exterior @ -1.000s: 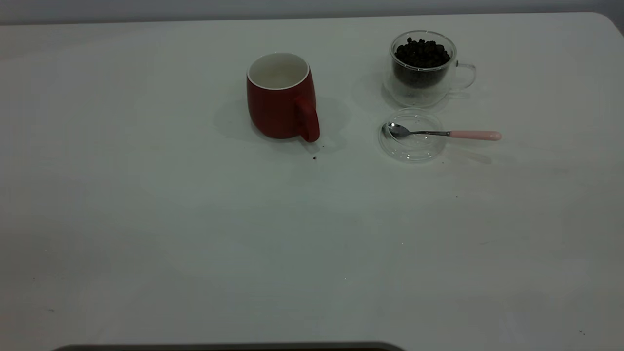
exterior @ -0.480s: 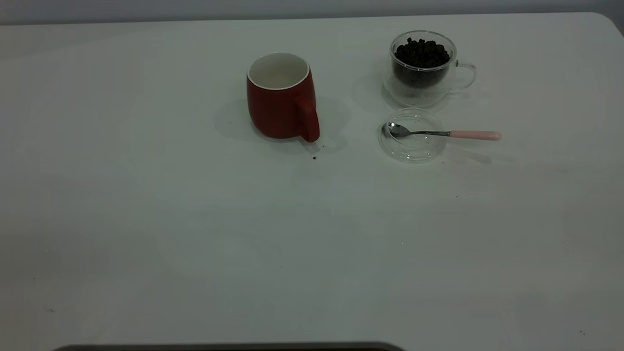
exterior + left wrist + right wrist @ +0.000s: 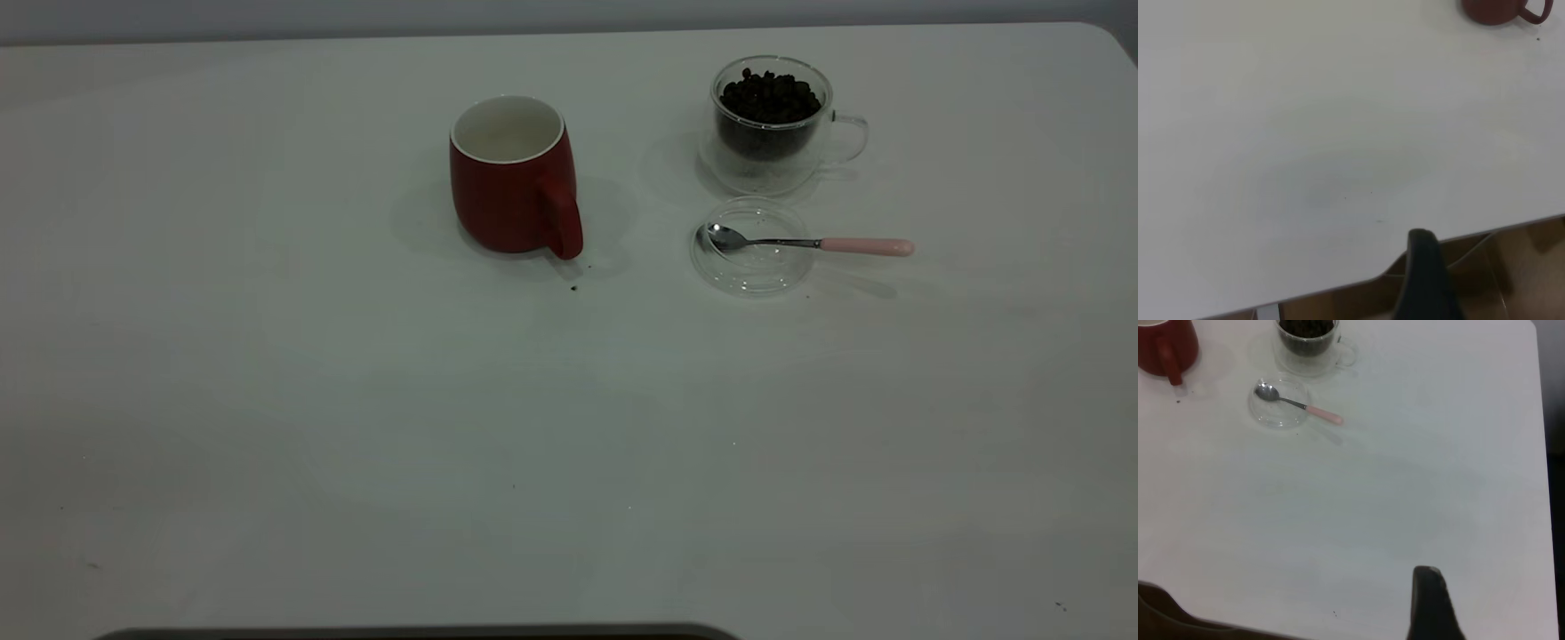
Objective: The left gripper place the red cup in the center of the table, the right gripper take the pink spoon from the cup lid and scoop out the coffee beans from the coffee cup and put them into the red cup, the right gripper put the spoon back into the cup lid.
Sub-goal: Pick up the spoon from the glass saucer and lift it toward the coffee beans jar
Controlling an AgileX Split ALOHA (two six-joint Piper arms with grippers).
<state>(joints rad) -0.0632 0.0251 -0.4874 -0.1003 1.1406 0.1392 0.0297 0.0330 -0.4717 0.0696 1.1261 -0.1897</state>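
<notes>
Red cup (image 3: 513, 178) stands upright on the white desk (image 3: 356, 400), its handle turned toward the near edge, interior white and with no beans that I can make out. Taking the red cup as reference: the glass coffee cup (image 3: 772, 124), filled with dark coffee beans (image 3: 769, 96), stands to its right and slightly farther back, well apart from it. The clear cup lid (image 3: 752, 246) lies flat just in front of the coffee cup, to the right of the red cup. The pink spoon (image 3: 809, 242) rests with its metal bowl inside the lid and its pink handle projecting over the rim, pointing away from the red cup. A small dark speck (image 3: 573, 288) lies on the desk just in front of the red cup's handle. Neither of my arms appears in the exterior view. Each wrist view shows only one dark finger, left (image 3: 1426, 280) and right (image 3: 1431, 603), far from the red cup; I cannot tell how wide either set of jaws stands.
</notes>
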